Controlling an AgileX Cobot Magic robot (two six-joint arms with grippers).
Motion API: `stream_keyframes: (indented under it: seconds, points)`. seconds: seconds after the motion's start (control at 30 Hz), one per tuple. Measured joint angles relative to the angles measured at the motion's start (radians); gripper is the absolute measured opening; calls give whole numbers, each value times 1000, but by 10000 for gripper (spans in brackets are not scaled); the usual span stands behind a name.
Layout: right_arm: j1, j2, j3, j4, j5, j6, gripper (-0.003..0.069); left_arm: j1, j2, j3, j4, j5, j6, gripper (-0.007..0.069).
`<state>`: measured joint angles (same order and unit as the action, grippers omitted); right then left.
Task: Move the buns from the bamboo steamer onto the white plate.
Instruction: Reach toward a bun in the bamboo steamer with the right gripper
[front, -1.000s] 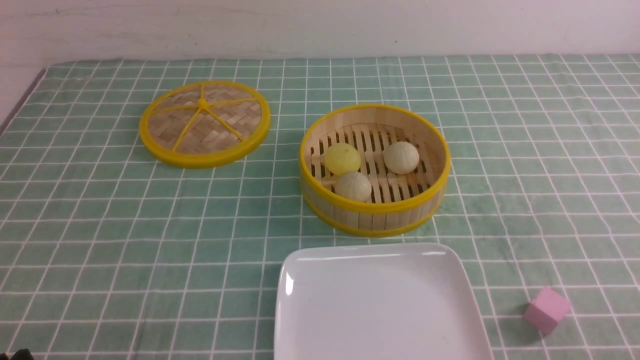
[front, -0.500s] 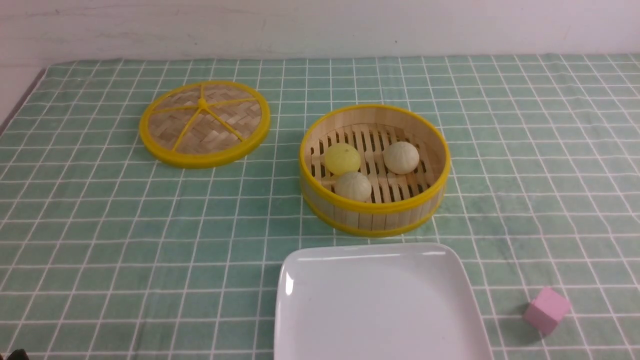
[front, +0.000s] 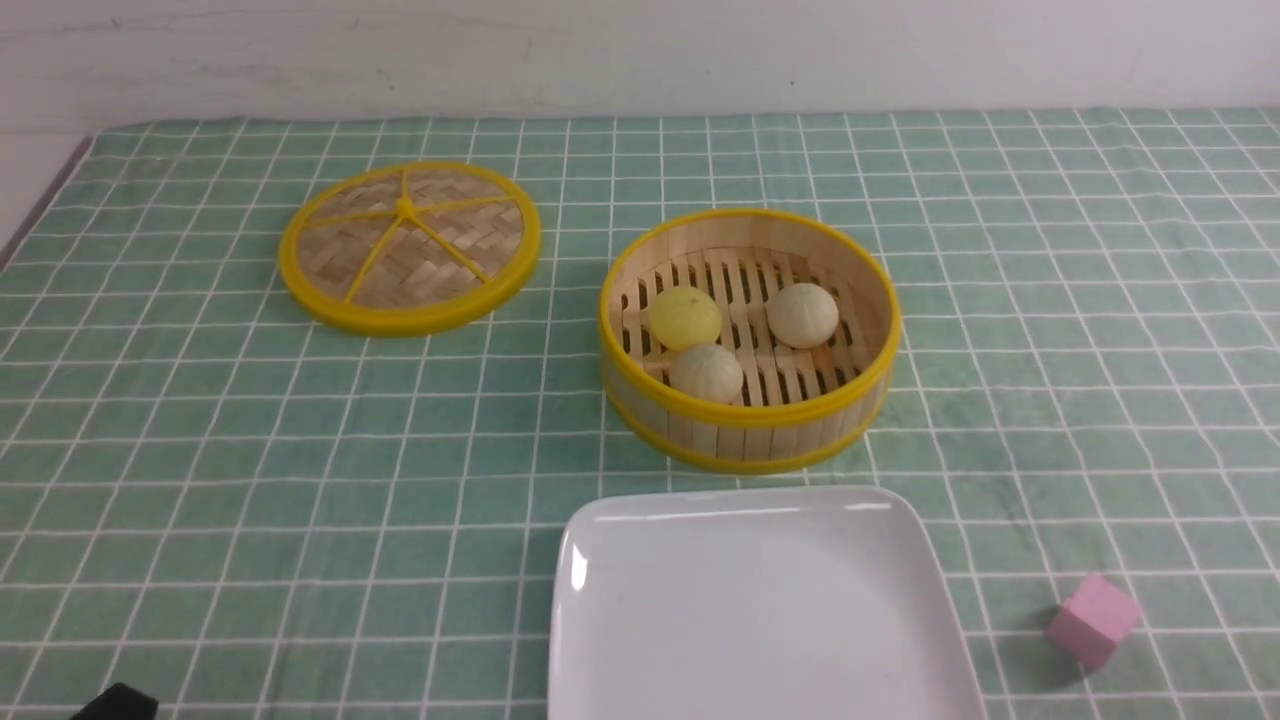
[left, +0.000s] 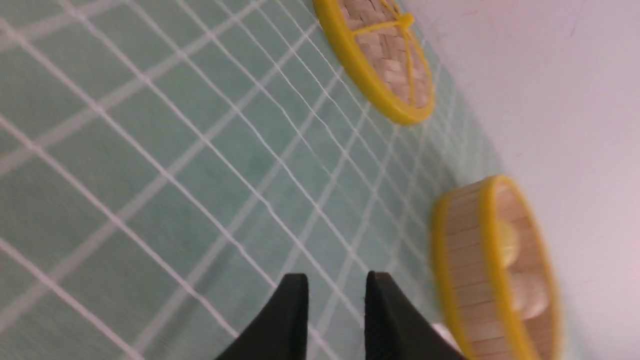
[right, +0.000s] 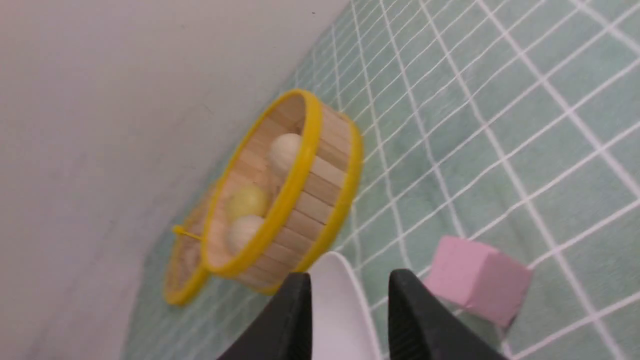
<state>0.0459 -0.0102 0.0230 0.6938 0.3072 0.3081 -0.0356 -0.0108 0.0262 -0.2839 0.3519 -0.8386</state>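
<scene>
buns (front: 802, 315): all three on bamboo steamer (front: 750, 425) floor | white plate (front: 760, 620): just in front of steamer, apart from it | left gripper (left: 332, 295): jaws apart, gripping nothing, over checked tablecloth (left: 150, 175) | right gripper (right: 350, 292): jaws apart, gripping nothing, pink cube (right: 475, 280) close by

Low at the table's near side, the left gripper (left: 335, 280) is holding its two black fingers (left: 292, 320) slightly apart, gripping nothing. The right gripper (right: 350, 280) is doing likewise, gap a little wider. Only a dark corner of the left arm (front: 115, 703) is showing in the front view.
</scene>
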Motion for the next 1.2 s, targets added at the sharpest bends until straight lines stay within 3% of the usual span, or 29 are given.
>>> stream_keyframes:
  seconds: [0.2, 0.33, 0.5, 0.63, 0.73, 0.83, 0.9, 0.93, 1.0, 1.03, 1.2]
  points:
    - [0, 0, 0, 130, 1, 4, 239, 0, 0, 0, -128, -9, -135, 202]
    - [0, 0, -6, 135, 31, -21, 225, 0, 0, 0, -132, -48, -139, 202]
    - [0, 6, -123, 99, 106, -143, 139, 0, 0, -7, -127, -160, -57, 149]
    - [0, 169, -357, -109, 245, -242, 6, 0, 8, -171, -110, -56, 183, 21]
    - [0, 308, -458, -261, 354, -253, -1, 0, 65, -278, -104, 84, 305, 2]
    - [0, 553, -593, -509, 553, -242, 1, 0, 221, -420, -155, 393, 471, 1]
    - [0, 640, -622, -568, 630, -221, 1, 0, 283, -462, -188, 514, 539, 1]
    - [0, 748, -650, -603, 689, -207, 1, 0, 363, -496, -221, 611, 629, 1]
    - [-1, 833, -667, -588, 708, -216, 1, 0, 429, -511, -238, 670, 688, 1]
    - [-1, 922, -682, -520, 709, -264, 3, 0, 494, -521, -257, 712, 749, 1]
    - [45, 1152, -760, -212, 692, -542, 5, 0, 629, -524, -266, 699, 804, 1]
